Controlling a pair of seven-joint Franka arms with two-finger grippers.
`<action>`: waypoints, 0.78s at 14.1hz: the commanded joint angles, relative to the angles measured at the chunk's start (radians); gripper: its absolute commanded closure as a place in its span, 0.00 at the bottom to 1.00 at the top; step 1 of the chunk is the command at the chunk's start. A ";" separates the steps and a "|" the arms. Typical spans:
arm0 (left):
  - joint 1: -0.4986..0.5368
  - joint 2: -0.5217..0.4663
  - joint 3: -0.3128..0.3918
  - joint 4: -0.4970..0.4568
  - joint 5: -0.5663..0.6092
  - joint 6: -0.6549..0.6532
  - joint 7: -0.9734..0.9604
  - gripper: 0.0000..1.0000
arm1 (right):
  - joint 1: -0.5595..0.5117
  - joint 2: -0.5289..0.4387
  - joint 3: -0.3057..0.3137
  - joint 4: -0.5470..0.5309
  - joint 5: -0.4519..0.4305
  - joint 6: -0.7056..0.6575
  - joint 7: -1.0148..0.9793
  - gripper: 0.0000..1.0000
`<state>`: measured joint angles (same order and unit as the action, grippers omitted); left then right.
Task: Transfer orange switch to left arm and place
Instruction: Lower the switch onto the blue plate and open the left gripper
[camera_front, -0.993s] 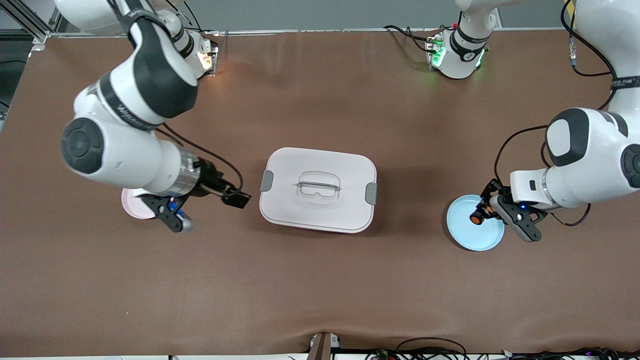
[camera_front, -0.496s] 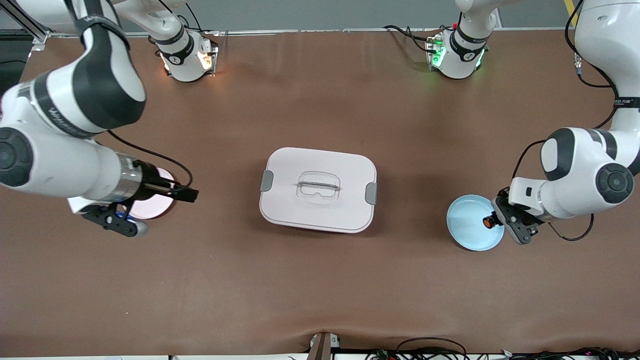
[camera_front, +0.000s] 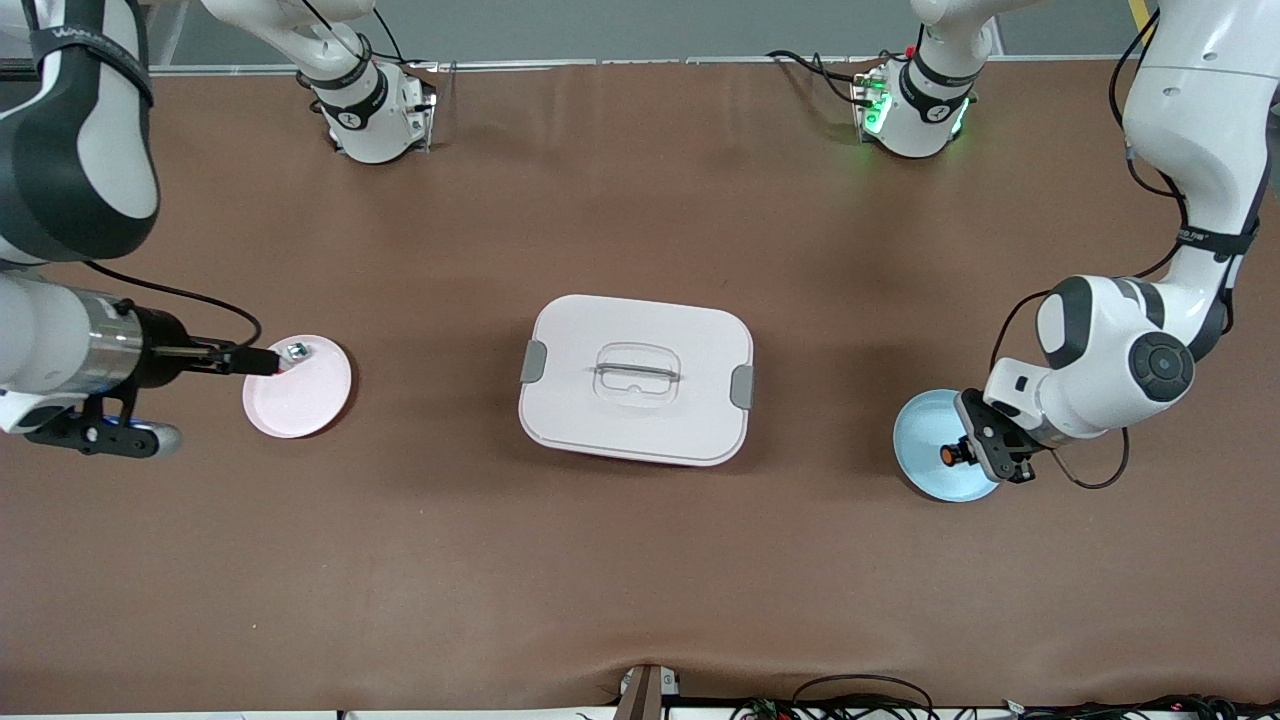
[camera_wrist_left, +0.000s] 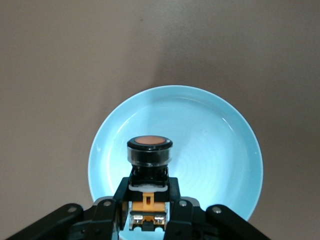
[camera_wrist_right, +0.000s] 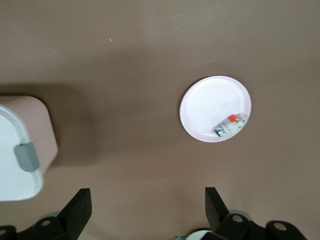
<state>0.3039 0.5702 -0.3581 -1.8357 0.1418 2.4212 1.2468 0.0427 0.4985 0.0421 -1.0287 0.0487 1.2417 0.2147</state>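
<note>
The orange switch (camera_front: 946, 455) is black with an orange round end. My left gripper (camera_front: 957, 453) is shut on it and holds it over the blue plate (camera_front: 925, 430), at the left arm's end of the table. In the left wrist view the switch (camera_wrist_left: 149, 150) sits between the black fingers (camera_wrist_left: 112, 200), orange end away from the plate (camera_wrist_left: 215, 150). My right gripper (camera_front: 265, 362) is open and empty, high over the edge of the pink plate (camera_front: 300, 400); its gripper (camera_wrist_right: 147, 210) shows spread fingers. The white box (camera_front: 636, 380) stands mid-table between the plates.
A small silver-green piece with a red bit (camera_front: 295, 351) lies on the pink plate; it also shows in the right wrist view (camera_wrist_right: 231, 124) on that plate (camera_wrist_right: 210, 100). The box's corner and grey latch (camera_wrist_right: 26, 156) show there too. Brown table lies all round.
My right arm has swung away from the box toward its own end of the table, uncovering the pink plate. My left gripper has come down over the blue plate, still holding the switch.
</note>
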 joint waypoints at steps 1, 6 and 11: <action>0.011 -0.003 -0.010 -0.031 0.051 0.047 0.029 1.00 | -0.056 -0.035 0.019 -0.011 -0.023 -0.048 -0.069 0.00; 0.012 0.020 -0.010 -0.068 0.134 0.105 0.029 1.00 | -0.083 -0.035 0.019 -0.019 -0.021 -0.094 -0.070 0.00; 0.012 0.022 -0.010 -0.077 0.165 0.107 0.028 0.95 | -0.081 -0.049 0.019 -0.060 -0.023 -0.080 -0.075 0.00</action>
<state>0.3039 0.5992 -0.3592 -1.8982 0.2892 2.5103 1.2623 -0.0292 0.4796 0.0477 -1.0475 0.0453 1.1541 0.1517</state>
